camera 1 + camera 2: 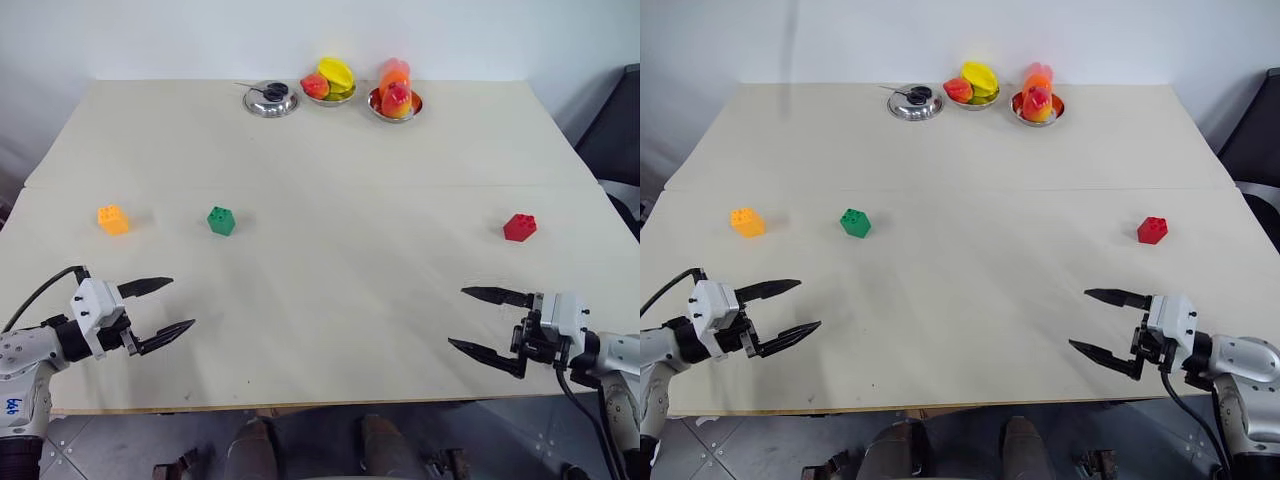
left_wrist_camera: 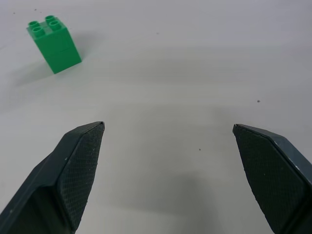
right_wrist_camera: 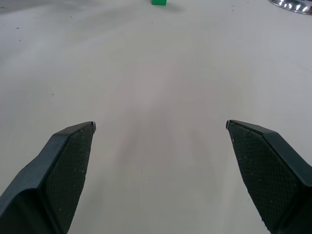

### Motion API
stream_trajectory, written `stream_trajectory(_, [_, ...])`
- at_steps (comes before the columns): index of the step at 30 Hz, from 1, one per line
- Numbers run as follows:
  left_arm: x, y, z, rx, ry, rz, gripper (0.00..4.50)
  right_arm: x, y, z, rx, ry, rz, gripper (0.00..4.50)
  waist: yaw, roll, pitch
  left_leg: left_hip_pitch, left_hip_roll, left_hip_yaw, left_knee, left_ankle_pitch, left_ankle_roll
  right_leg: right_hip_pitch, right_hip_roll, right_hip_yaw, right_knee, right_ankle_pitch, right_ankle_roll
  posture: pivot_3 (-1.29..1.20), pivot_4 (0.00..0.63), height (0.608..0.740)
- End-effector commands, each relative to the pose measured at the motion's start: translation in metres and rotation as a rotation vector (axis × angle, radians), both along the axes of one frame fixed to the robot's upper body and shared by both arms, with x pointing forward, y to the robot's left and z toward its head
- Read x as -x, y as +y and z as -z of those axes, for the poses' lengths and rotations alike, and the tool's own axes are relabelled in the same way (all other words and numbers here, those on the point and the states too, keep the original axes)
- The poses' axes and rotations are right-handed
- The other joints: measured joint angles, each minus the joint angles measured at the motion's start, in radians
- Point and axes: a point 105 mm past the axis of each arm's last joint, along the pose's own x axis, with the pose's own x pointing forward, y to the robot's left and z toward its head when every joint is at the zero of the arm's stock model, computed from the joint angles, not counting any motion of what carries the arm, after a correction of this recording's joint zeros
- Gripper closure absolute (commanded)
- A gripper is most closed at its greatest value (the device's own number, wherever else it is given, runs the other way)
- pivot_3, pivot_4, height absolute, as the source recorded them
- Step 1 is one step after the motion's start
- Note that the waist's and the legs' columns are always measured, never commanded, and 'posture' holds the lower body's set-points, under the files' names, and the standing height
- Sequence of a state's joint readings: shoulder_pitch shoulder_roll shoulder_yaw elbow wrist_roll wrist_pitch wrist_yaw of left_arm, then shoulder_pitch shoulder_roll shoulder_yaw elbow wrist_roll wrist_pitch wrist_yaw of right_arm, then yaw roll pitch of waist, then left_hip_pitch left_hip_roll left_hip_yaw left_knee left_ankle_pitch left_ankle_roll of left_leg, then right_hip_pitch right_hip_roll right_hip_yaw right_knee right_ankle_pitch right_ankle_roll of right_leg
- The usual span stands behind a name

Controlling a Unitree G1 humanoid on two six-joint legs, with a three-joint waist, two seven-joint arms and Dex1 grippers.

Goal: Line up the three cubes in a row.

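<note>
Nearest me, my left claw [image 1: 165, 305] and right claw [image 1: 478, 320] hover wide, holding nothing. Farther on the tabletop [image 1: 330, 160]: orange-yellow cube [image 1: 112, 219] and green cube [image 1: 221, 220] left, red cube [image 1: 519, 227] well apart right. Beyond, 2 steel bowls [image 1: 271, 100] and a steel lid.

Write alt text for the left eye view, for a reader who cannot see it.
Three cubes sit apart on a beige table: orange-yellow cube and green cube at left, red cube at right. The left gripper and right gripper hover open and empty near the front edge.
</note>
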State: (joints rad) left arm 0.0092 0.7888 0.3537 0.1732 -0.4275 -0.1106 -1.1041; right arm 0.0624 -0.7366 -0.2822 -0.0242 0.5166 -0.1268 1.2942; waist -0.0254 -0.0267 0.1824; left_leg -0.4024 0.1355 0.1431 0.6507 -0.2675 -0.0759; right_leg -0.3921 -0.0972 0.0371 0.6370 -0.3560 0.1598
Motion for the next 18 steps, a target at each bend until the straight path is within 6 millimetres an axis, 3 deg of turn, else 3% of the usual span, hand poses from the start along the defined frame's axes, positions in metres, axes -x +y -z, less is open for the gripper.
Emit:
stream_trajectory(1, [-0.001, 0.001, -0.010, 0.006, -0.028, -0.006, 0.01, 0.001, 0.000, -0.005, -0.010, -0.027, 0.004, 0.00, 0.000, 0.000, 0.000, 0.000, 0.000, 0.000, 0.000, 0.000, 0.000, 0.000, 0.000, 0.000, 0.000, 0.000, 0.000, 0.00, 0.150, 0.740])
stream_trajectory(8, [-0.007, -0.031, -0.022, 0.098, -0.023, 0.068, 0.01, 0.008, -0.008, -0.008, -0.058, -0.056, 0.113, 0.00, 0.010, 0.000, 0.000, 0.000, 0.000, 0.000, 0.001, 0.000, 0.000, 0.000, 0.000, 0.000, 0.000, 0.000, 0.000, 0.00, 0.150, 0.740])
stream_trajectory(12, [-0.010, -0.054, -0.028, 0.141, -0.011, 0.138, 0.01, 0.012, -0.031, -0.020, -0.165, -0.092, 0.344, 0.00, 0.020, 0.000, 0.000, 0.000, 0.000, 0.000, 0.001, 0.000, 0.000, 0.000, 0.000, 0.001, 0.001, 0.000, 0.000, 0.00, 0.150, 0.740])
stream_trajectory(18, [-0.011, -0.101, -0.027, 0.188, -0.013, 0.290, 0.01, 0.042, -0.085, -0.023, -0.284, -0.168, 0.752, 0.00, 0.031, 0.000, 0.000, 0.000, 0.000, -0.001, 0.002, 0.000, 0.000, 0.001, 0.000, 0.001, 0.001, 0.000, 0.000, 0.00, 0.150, 0.740])
